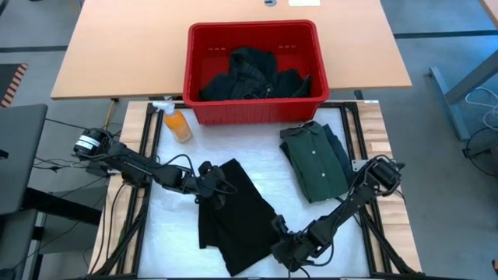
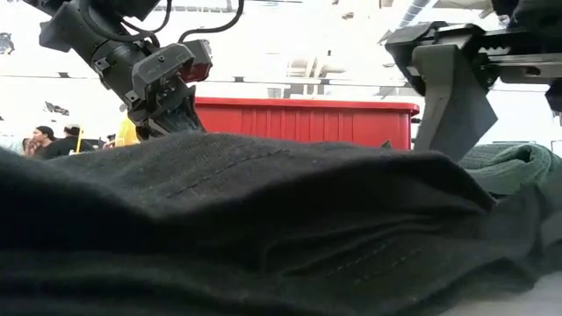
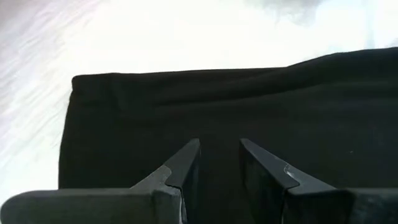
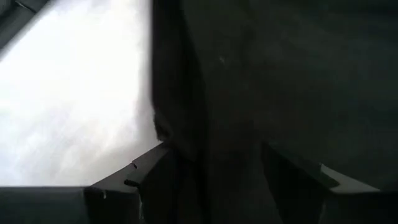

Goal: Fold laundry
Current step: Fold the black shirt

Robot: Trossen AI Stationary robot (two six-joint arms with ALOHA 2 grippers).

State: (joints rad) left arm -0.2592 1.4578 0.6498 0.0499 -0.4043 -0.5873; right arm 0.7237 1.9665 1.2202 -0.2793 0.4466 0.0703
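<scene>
A black garment (image 1: 233, 214) lies spread flat on the white table cover and fills the foreground of the low view (image 2: 263, 219). My left gripper (image 1: 210, 184) is open over the garment's far-left part, near its hemmed edge (image 3: 186, 84). My right gripper (image 1: 284, 249) is open at the garment's near-right edge. A folded strip of the black cloth (image 4: 205, 124) runs between its two fingers. A folded green collared shirt (image 1: 315, 159) rests on the table's right side. More dark garments (image 1: 253, 74) lie piled in the red basket. My left gripper points down at the black garment with its fingertips (image 3: 189, 152) just over the cloth; I cannot tell whether they touch it. My right gripper stands astride the garment's edge fold (image 4: 186, 143), one finger (image 4: 149, 165) on the white cover's side and one over the cloth; I cannot tell whether it touches.
The red plastic basket (image 1: 194, 47) stands at the table's far edge. An orange bottle (image 1: 177, 124) lies left of it. Bare white cover (image 1: 257, 152) shows between the black garment, the green shirt and the basket. People show far off in the room (image 2: 44, 140).
</scene>
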